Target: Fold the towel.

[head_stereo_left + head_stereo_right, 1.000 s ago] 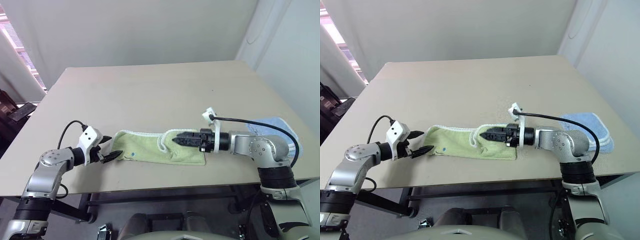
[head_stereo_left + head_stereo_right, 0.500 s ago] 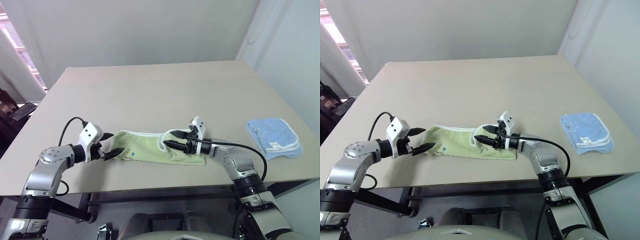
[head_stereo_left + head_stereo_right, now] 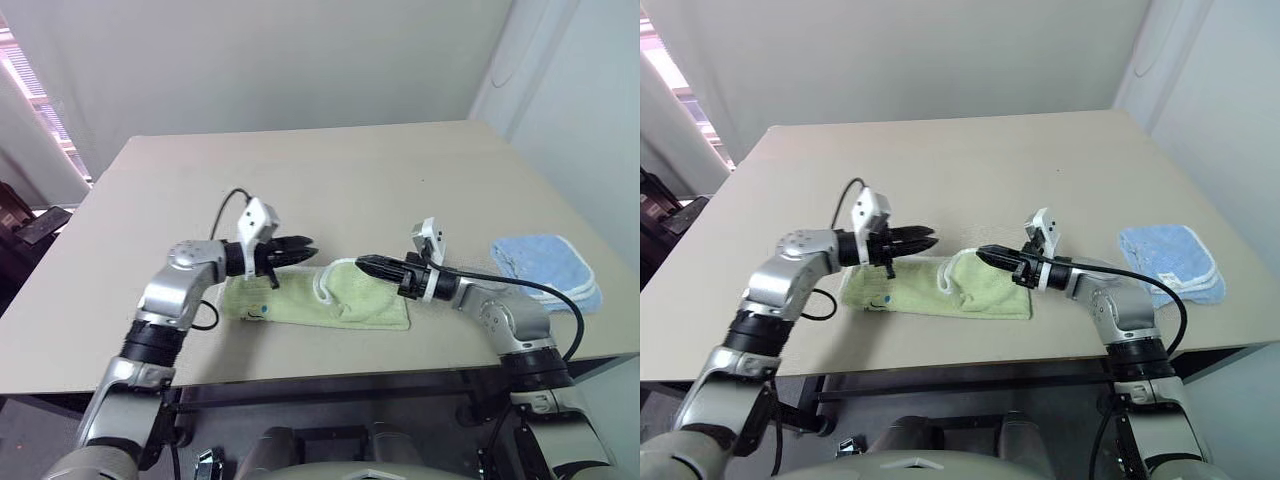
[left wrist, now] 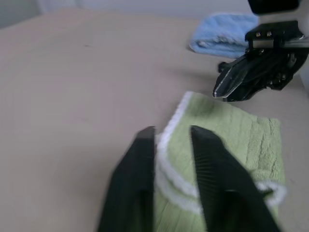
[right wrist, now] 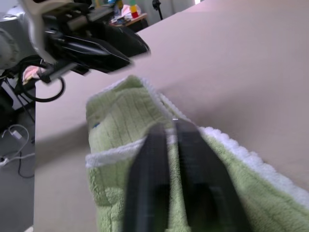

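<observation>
The towel (image 3: pixel 320 298) lies near the desk's (image 3: pixel 330 180) front edge. The left hand (image 3: pixel 305 249) hovers over its white-edged back hem; the right hand (image 3: pixel 362 264), fingers closed, hovers over its right half.

The towel (image 3: pixel 352 300) is light green ribbed terry with white stitched edging and a small blue mark near one corner. The cloth (image 3: pixel 548 268) at 3 o'clock is light blue with a pale border. The surface (image 3: pixel 330 180) is plain beige; both grippers' fingers (image 4: pixel 140 183) are black.
</observation>
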